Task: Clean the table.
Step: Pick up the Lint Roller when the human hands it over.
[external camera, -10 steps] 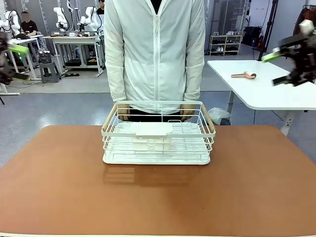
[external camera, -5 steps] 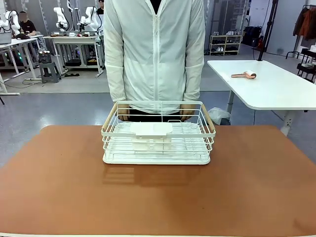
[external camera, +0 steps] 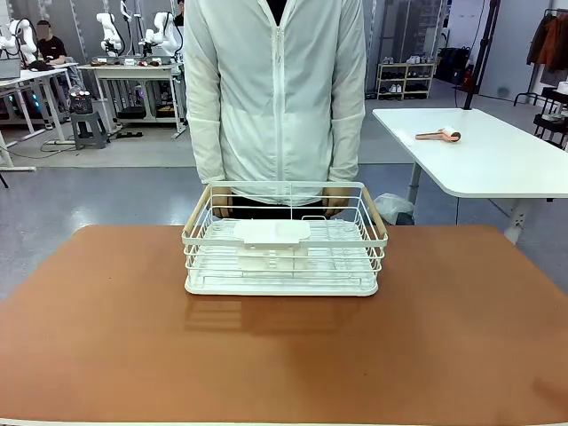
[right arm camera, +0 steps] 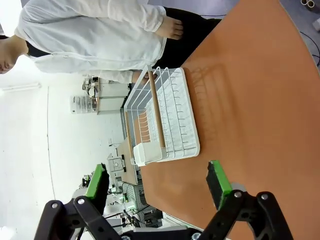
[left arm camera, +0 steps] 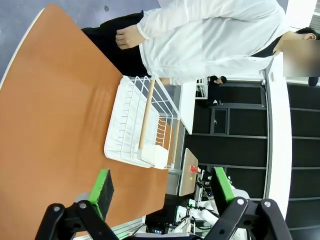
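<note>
Left gripper point(left arm camera: 160, 175): jaws stood wide apart, holding nothing.
Right gripper point(right arm camera: 157, 167): jaws stood wide apart, holding nothing.
Front view: white rack point(external camera: 284, 244) at the table's point(external camera: 133, 337) 12 o'clock, a person point(external camera: 277, 89) behind it.

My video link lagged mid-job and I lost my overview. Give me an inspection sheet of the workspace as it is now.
Surface: reddish-brown table, bare around the rack.
Job's things: white wire rack, upright, centred near the far edge.
Clutter: nothing seen.
Grippers: left gripper open, right gripper open, both raised, holding nothing.
Cables: none on the table, some on the floor beyond it.
Surroundings: person behind the rack, hands down by the thighs; white side table with a small tool.
</note>
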`<state>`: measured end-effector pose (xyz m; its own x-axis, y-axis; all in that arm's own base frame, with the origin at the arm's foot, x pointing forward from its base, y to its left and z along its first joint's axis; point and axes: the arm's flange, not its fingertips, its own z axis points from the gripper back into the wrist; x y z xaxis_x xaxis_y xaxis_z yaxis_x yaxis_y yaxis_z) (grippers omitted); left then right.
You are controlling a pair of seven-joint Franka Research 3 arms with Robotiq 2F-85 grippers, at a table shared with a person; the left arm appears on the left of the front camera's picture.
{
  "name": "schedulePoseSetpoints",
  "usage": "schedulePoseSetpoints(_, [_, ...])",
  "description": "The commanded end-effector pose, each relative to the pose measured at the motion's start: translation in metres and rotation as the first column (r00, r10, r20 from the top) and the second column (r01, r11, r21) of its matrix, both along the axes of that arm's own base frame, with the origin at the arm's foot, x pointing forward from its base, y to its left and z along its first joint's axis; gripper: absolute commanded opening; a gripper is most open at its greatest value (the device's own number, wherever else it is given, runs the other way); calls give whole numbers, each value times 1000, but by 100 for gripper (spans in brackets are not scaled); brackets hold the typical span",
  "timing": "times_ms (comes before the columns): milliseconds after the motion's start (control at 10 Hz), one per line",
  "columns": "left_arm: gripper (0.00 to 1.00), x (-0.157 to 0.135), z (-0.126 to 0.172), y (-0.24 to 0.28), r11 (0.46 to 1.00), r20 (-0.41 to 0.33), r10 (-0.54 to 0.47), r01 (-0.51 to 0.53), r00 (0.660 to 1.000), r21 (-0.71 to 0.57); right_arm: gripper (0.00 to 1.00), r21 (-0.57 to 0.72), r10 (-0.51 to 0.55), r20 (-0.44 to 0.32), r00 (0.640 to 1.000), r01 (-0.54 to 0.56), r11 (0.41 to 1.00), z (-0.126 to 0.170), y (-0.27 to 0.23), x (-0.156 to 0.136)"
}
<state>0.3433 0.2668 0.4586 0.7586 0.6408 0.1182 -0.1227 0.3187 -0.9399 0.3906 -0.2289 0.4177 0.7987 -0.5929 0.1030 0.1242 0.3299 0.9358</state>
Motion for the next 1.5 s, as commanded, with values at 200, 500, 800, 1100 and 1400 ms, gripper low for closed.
schedulePoseSetpoints(200, [100,-3,2,3,1000,21,0,0,1000,-7,100,6,1,16,1000,-1,1000,4,-1,-4])
schedulePoseSetpoints(500, [100,-3,2,3,1000,21,0,0,1000,-7,100,6,1,16,1000,-1,1000,4,-1,-4])
schedulePoseSetpoints(800, [100,-3,2,3,1000,21,0,0,1000,-7,100,6,1,16,1000,-1,1000,4,-1,-4])
schedulePoseSetpoints(1100, [100,-3,2,3,1000,21,0,0,1000,-7,100,6,1,16,1000,-1,1000,4,-1,-4])
schedulePoseSetpoints(1400, [100,-3,2,3,1000,21,0,0,1000,-7,100,6,1,16,1000,-1,1000,4,-1,-4])
